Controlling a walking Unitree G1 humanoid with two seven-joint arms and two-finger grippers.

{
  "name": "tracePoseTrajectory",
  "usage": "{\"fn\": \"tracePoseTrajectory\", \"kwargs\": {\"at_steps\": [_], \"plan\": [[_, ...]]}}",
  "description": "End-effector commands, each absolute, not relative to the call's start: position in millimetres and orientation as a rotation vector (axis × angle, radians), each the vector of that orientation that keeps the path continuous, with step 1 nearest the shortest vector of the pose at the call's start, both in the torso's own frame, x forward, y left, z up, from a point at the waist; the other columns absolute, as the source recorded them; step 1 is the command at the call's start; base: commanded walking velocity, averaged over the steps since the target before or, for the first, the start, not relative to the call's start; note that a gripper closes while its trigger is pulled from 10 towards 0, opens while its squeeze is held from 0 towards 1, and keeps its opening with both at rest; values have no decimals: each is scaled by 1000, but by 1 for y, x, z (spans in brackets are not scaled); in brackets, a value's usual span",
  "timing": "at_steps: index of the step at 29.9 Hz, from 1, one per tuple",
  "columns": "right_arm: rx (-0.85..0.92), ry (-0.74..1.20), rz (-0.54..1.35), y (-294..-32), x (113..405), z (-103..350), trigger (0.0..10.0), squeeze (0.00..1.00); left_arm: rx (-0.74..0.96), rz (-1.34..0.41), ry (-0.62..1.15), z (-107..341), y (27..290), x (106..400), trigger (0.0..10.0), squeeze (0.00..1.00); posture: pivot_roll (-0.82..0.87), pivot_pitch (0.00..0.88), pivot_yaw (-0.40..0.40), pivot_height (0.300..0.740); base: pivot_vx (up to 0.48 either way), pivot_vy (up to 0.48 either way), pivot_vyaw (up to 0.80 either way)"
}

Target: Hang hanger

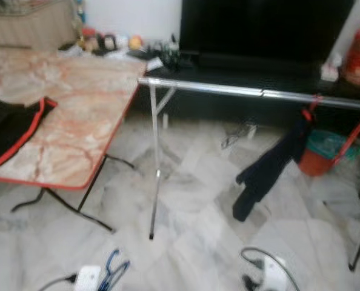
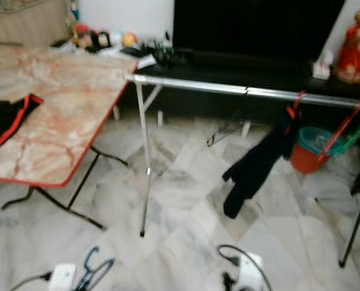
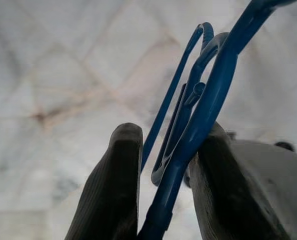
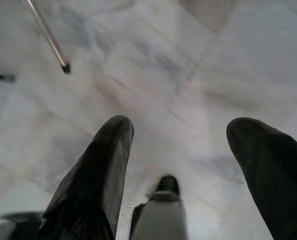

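My left gripper [image 3: 171,135] is shut on a blue plastic hanger [image 3: 208,100], its fingers [image 3: 116,175] clamped on the thin frame above the marble floor. That blue hanger [image 1: 114,270] also shows low in the eye view, in front of the rack. A silver clothes rail [image 1: 240,91] runs across the scene on thin legs. From its right part hangs a dark garment [image 1: 265,173] on a red hanger [image 1: 312,108]. My right gripper [image 4: 181,130] is open with nothing between its fingers, held over the floor near the rack leg's foot [image 4: 64,67].
A folding table [image 1: 77,115] with a marble-pattern top and red edge stands at the left, a black garment with red trim [image 1: 10,130] lying on it. Behind the rail are a dark TV [image 1: 265,27] on a low stand, an orange bucket [image 1: 319,162] and loose cables [image 1: 237,134].
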State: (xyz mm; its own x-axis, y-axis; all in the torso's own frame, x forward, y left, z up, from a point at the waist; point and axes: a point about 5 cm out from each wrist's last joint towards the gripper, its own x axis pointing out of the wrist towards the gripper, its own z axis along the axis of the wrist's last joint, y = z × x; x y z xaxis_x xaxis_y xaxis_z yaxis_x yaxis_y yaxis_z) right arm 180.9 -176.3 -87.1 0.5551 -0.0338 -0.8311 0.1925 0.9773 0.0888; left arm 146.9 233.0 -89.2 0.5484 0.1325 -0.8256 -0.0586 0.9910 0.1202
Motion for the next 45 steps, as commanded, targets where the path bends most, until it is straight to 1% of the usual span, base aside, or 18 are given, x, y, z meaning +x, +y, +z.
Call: {"fn": "tracePoseTrajectory", "kwargs": {"at_steps": [1, 4, 16, 39, 41, 45], "plan": [[151, 986, -175, -194, 174, -88, 10000, 0, 76, 78, 950, -87, 221, 158, 10000, 0, 34, 0, -37, 740, 319, 0, 0], [124, 995, -157, -195, 173, -89, 10000, 0, 74, 78, 945, -87, 220, 159, 10000, 0, 34, 0, -37, 740, 319, 0, 0], [129, 993, -158, -193, 173, -89, 10000, 0, 75, 88, 930, -85, 222, 162, 10000, 0, 35, 0, -40, 740, 319, 0, 0], [110, 1003, -147, -194, 174, -88, 10000, 0, 78, 72, 928, -85, 217, 163, 10000, 0, 35, 0, -42, 740, 318, 0, 0], [110, 1010, -149, -194, 173, -89, 10000, 0, 80, 59, 930, -86, 215, 163, 10000, 0, 36, 0, -43, 740, 0, 0, 0], [108, 1009, -144, -194, 173, -89, 10000, 0, 77, 54, 896, -84, 213, 168, 10000, 0, 36, 0, -43, 740, 0, 0, -664]]}}
